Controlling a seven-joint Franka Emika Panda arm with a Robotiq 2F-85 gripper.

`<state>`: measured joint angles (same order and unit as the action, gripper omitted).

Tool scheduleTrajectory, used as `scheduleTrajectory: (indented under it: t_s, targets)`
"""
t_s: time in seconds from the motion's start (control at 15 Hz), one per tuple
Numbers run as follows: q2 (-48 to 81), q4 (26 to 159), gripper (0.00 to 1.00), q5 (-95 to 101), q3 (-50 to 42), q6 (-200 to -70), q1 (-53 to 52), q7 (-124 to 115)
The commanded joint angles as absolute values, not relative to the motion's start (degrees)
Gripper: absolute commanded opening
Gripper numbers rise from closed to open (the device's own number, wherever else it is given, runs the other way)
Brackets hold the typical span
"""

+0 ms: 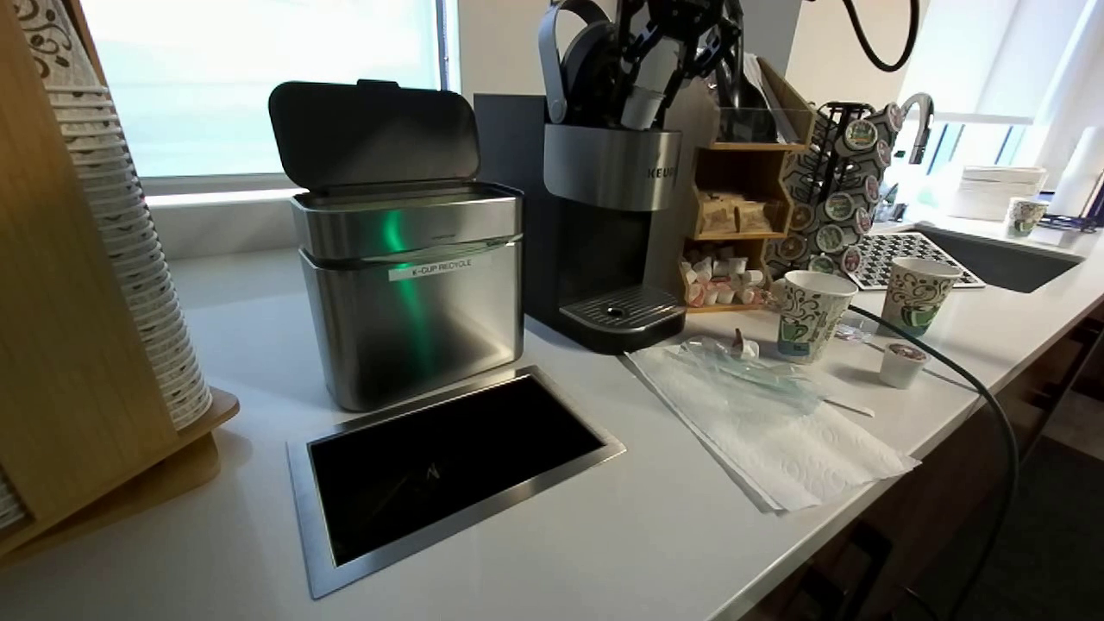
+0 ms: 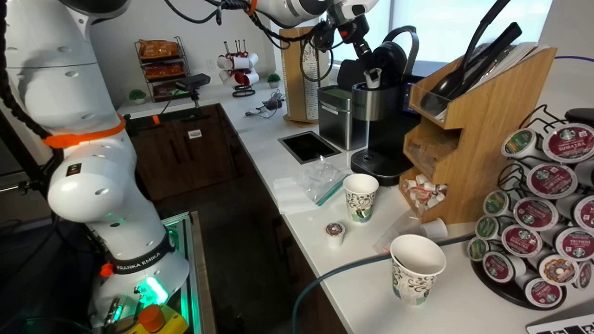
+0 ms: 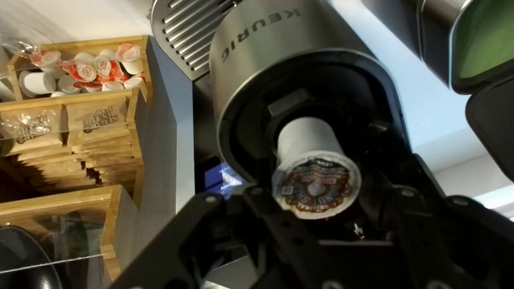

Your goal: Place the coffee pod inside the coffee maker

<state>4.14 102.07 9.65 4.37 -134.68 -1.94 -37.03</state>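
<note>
Coffee pod [image 3: 315,168] and gripper [image 3: 317,182] are together at the top of the coffee maker [image 1: 595,168], whose lid [image 2: 389,60] stands raised. The fingers are drawn in against two sides of the pod, parted only by its width, and have hold of it over the dark round recess [image 3: 341,88]; whether its narrow end touches anything down there, I cannot tell.

In an exterior view the white arm [image 2: 90,185] rises from its base at the near left, runs partly out of sight past the top edge, reaches across to the right, and bends at the wrist so that the gripper slants down at the machine.

Small, white and tapered, the pod leans a little, narrow end down. Its flat top, turned to the wrist camera, has a pale rim around a brown and red print.

ORIGINAL and DONUT can be read there; the finer lettering is too small. KEURIG runs along the machine's steel front. Left of it in an exterior view, the steel bin [image 1: 448,319] carries a strip reading K-CUP RECYCLE. FRANKA EMIKA stands on a black band [image 2: 139,263] at the arm's base, and a red-topped pod [image 2: 568,143] at the right reads SUMATRA.
</note>
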Motion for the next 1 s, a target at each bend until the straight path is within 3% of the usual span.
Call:
scheduleTrajectory:
  t_s: [0.0, 0.2, 0.27, 0.33, 0.53, 0.73, 0.93]
  targets:
    - [5.41, 100.33, 0.29, 12.11, 3.24, -131.72, -3.41, -38.36]
    - [5.56, 100.16, 0.29, 12.65, 3.2, -130.33, -3.85, -38.33]
    - [5.6, 100.02, 0.79, 12.73, 3.2, -130.02, -3.98, -38.37]
    - [5.61, 99.83, 0.81, 12.48, 3.22, -129.91, -4.08, -38.24]
    - [4.39, 99.61, 1.0, 12.68, 3.15, -130.42, -4.33, -38.46]
    - [1.03, 100.13, 1.0, 12.05, 3.58, -130.35, -4.61, -37.84]
    - [-4.2, 101.01, 1.0, 8.28, 4.61, -122.2, -4.77, -31.41]
